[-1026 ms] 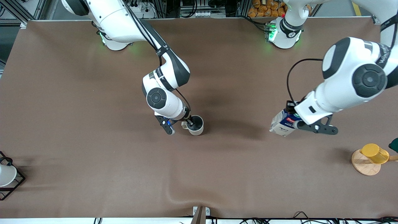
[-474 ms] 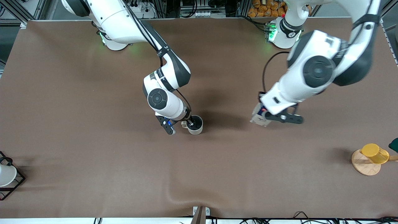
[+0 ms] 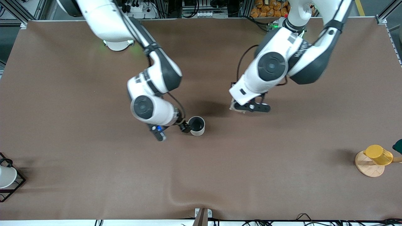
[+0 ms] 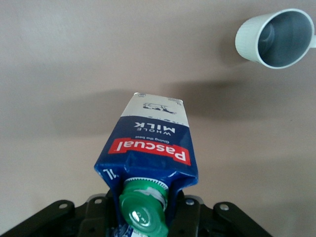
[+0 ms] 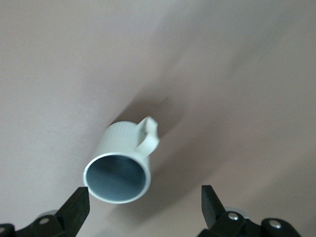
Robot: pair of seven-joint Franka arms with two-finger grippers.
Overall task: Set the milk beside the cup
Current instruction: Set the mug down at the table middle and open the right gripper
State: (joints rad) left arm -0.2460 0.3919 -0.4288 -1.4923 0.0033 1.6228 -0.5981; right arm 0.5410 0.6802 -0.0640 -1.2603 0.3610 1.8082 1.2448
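Mid-frame in the front view, the left pincer [image 3: 241,106] grips the milk carton [image 4: 150,143] above the tabletop [image 3: 94,175]. The right pincer [image 3: 171,129], spread wide, flanks the standing mug [image 3: 197,126] at frame center.

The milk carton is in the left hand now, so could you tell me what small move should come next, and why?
Probably carry the milk a little closer to the cup before lowering it. The left hand, shut on the carton, is still apart from the upright cup, and the open right hand has let go of the cup.
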